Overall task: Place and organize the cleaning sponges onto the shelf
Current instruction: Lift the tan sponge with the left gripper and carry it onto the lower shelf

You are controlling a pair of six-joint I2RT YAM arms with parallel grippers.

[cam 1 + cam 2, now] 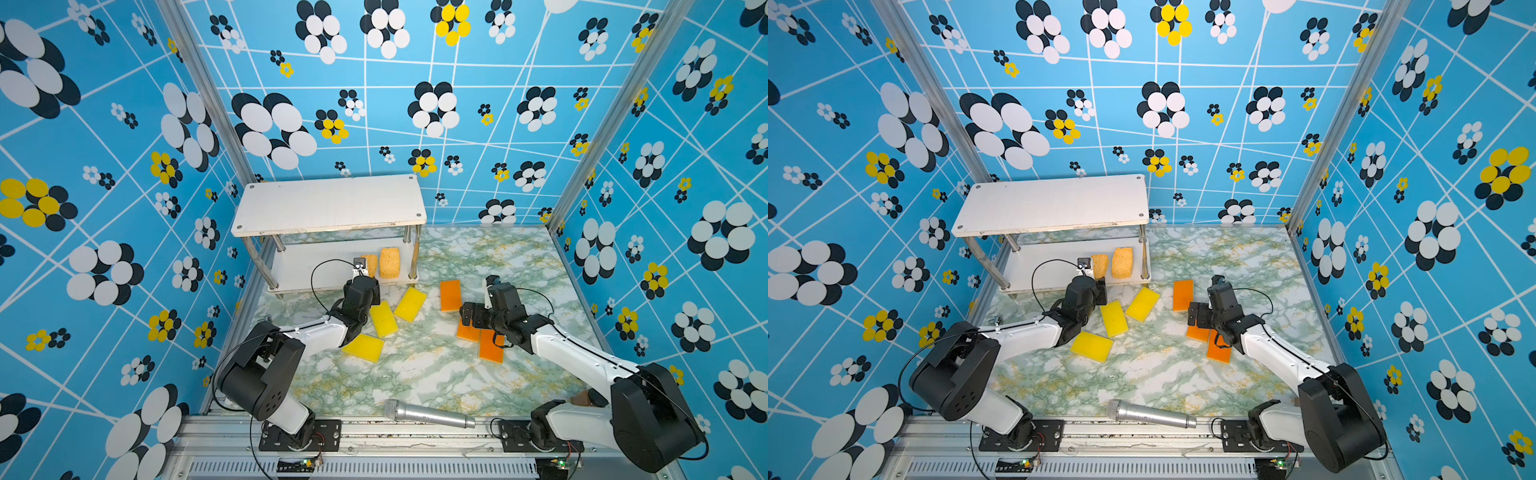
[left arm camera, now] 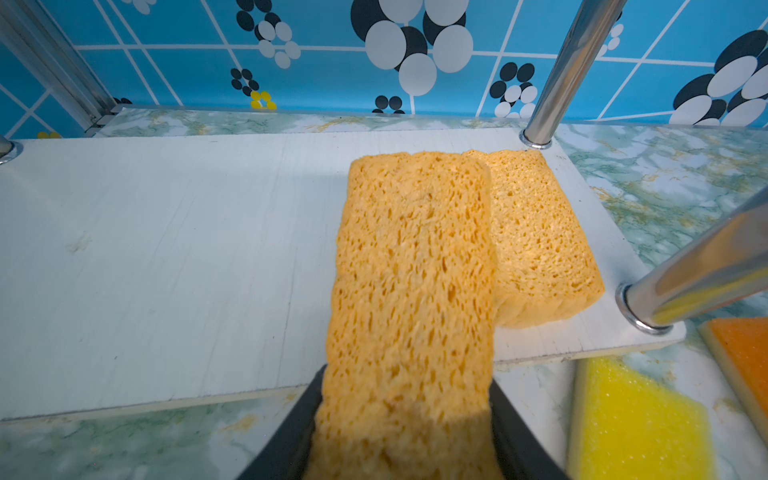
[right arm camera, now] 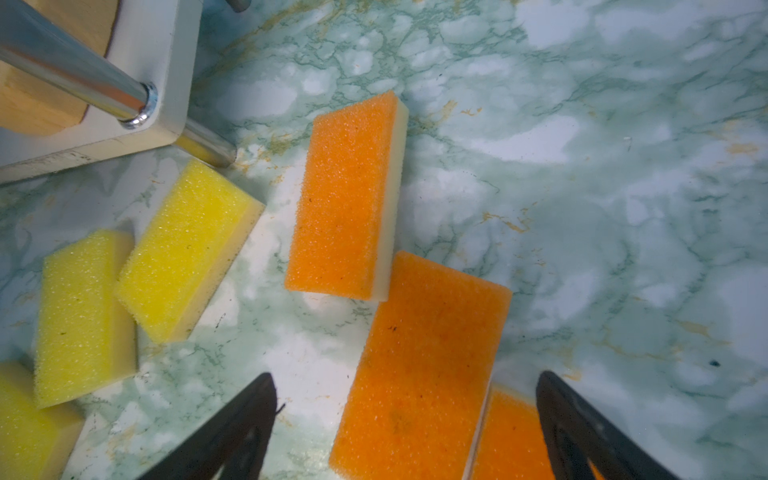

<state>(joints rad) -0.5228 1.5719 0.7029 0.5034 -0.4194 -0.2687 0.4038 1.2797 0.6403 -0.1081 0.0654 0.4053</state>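
My left gripper [image 2: 405,415] is shut on a thick porous tan sponge [image 2: 411,291] and holds it over the lower board [image 2: 166,249] of the shelf [image 1: 328,203]. The held sponge sits right beside a second tan sponge [image 2: 540,249] that rests on that board. In both top views the pair shows under the top board [image 1: 370,264] [image 1: 1122,262]. My right gripper [image 3: 405,378] is open, hovering above an orange sponge [image 3: 424,365], with a second orange sponge [image 3: 511,436] beside it and a third [image 3: 349,199] farther off. Three yellow sponges [image 1: 410,304] [image 1: 383,318] [image 1: 363,347] lie on the marble floor.
A silver microphone [image 1: 428,414] lies near the front edge. Chrome legs [image 2: 569,70] stand at the shelf's corners, close to the tan sponges. Blue patterned walls enclose three sides. The shelf's top board is bare.
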